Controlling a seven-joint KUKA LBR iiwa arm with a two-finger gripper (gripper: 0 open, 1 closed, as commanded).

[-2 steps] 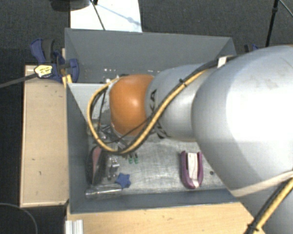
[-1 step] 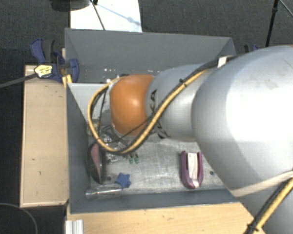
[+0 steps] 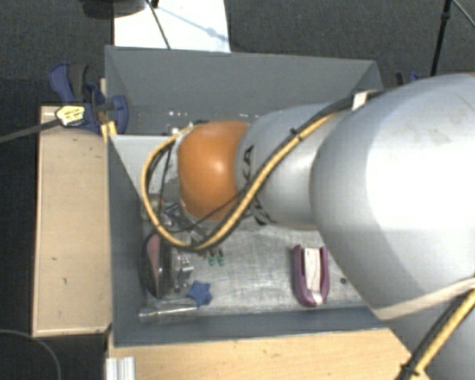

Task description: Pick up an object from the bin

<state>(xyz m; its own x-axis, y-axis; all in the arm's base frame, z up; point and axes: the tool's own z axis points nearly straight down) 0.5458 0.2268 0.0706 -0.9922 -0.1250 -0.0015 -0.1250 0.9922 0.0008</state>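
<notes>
Dark pink-edged disc [image 3: 152, 261]: lay against the left wall of the grey bin [image 3: 245, 77], probably slid down its slope, just beside the gripper [image 3: 174, 274], grasp impossible to tell, purple-and-white stapler [image 3: 309, 275] well apart, blue scrap [image 3: 199, 293] near.

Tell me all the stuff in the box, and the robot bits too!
bin: one, grey, middle.
stapler-like thing: one, purple and white, floor, front right.
small piece: one, blue, front left.
round thing: one, dark pinkish, against the left wall.
bar: one, silvery, along the front wall, left corner.
tiny bits: a few, green, mid-floor.
arm: one, silver, from the right.
wrist cover: one, orange, above the left side.
cable: at least one, yellow, looping round the cover.
claw: one, dark, low in the front-left corner.
</notes>
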